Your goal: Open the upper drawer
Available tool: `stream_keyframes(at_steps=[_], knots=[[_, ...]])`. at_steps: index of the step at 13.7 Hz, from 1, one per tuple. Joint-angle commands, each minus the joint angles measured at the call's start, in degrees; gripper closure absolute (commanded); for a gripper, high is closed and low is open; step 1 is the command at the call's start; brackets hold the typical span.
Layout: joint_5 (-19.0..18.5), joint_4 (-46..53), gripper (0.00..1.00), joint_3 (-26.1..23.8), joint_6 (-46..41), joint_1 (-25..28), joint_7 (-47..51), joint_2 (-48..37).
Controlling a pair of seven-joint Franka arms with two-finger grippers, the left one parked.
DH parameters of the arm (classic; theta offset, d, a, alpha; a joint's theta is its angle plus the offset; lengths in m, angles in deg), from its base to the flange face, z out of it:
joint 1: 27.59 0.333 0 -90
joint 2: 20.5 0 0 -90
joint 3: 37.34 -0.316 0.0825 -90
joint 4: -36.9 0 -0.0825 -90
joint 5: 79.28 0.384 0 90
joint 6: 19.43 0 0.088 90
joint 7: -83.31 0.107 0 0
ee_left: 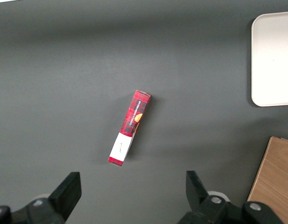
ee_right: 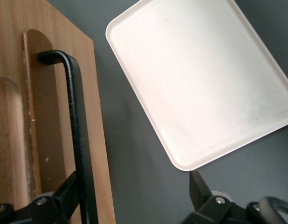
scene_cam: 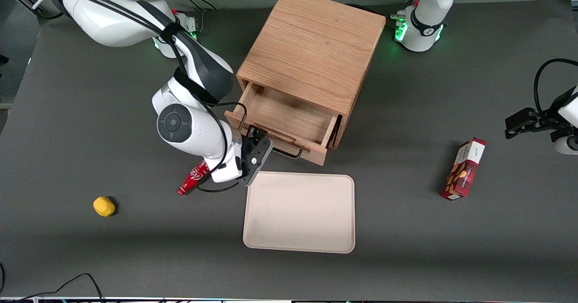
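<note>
The boxy wooden cabinet point(scene_cam: 311, 45) stands at the middle of the table. Its upper drawer point(scene_cam: 289, 115) is pulled out toward the front camera and shows a plain, empty wood inside. Its thin black wire handle point(scene_cam: 289, 151) sticks out from the drawer front. My right gripper point(scene_cam: 258, 137) is at the handle's end toward the working arm, level with the drawer front. In the right wrist view the gripper point(ee_right: 132, 186) is open, with the handle point(ee_right: 74, 116) just beside one finger point(ee_right: 65, 196), and nothing is gripped. The lower drawer is hidden under the open one.
A beige tray point(scene_cam: 299, 212) lies just in front of the open drawer, nearer the front camera; it also shows in the right wrist view point(ee_right: 200, 84). A red bottle point(scene_cam: 193, 179) lies under the wrist. A yellow object point(scene_cam: 104, 206) and a red box point(scene_cam: 465, 169) lie farther out.
</note>
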State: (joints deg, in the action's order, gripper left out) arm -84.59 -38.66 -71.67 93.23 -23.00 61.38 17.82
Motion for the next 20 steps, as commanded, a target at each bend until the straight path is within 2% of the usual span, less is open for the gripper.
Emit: stream_keyframes(at_steps=[1,7,9,12,13,14,17,19,20], knots=[[-1.0,4.4,0.00,1.1,-0.5,0.4,-3.1,2.1],[-1.2,9.0,0.00,2.5,0.5,0.4,-5.8,5.6],[-1.0,11.7,0.00,4.3,0.5,0.5,-7.2,6.7],[-0.1,12.5,0.00,4.3,-0.2,0.5,-4.5,6.2],[1.4,12.4,0.00,4.2,-0.8,0.5,-0.2,5.4],[4.8,12.4,0.00,3.7,-2.0,0.5,6.5,2.8],[15.2,12.3,0.00,4.4,-7.1,-0.9,17.3,-2.7],[15.6,11.7,0.00,6.2,-14.4,-3.3,17.5,-8.7],[15.3,11.5,0.00,10.7,-20.7,-3.2,17.0,-12.3]])
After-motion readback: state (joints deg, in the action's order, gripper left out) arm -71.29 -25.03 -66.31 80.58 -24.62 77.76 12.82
